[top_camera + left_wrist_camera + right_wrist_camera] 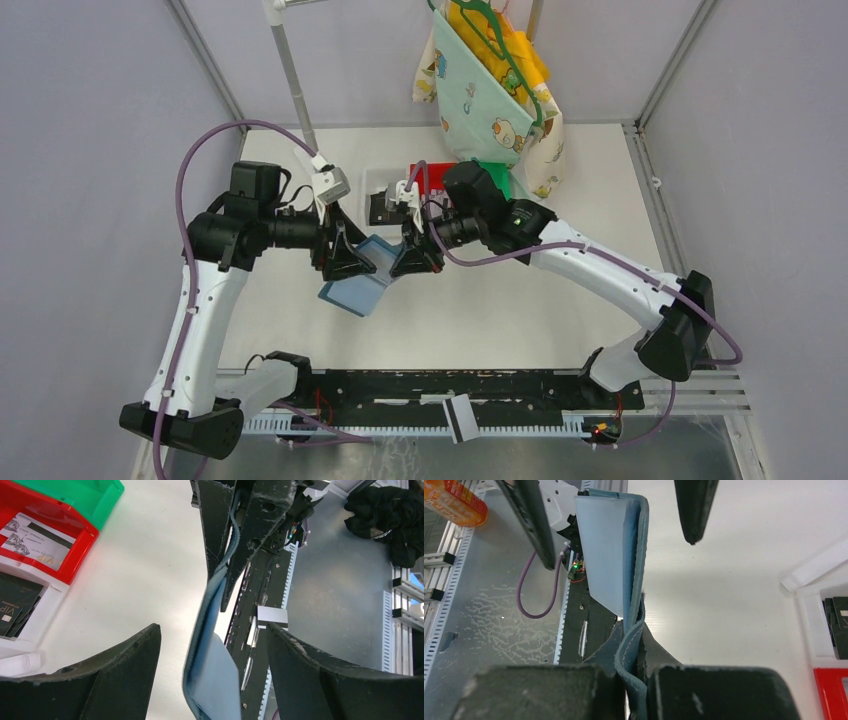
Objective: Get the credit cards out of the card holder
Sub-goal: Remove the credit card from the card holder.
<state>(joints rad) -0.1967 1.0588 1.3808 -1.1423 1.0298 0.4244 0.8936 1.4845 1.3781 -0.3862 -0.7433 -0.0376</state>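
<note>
Presently the right gripper [638, 635] has its jaws pinching one edge of the teal card holder [357, 293]. The left gripper [212, 630] has its jaws spread, one on each side of the holder's free flap (contact cannot be judged). Credit cards [36, 539] lie in a red tray [75, 575], well aside of the left jaws.

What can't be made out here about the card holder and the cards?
The card holder pockets: edge-on in both wrist views; in the top view the left fingers and right fingers cover part, so remaining cards can't be told.
The cards in the red bin: left wrist view, print too small to read.
The white bin: left wrist view, cut off by the left edge.
</note>
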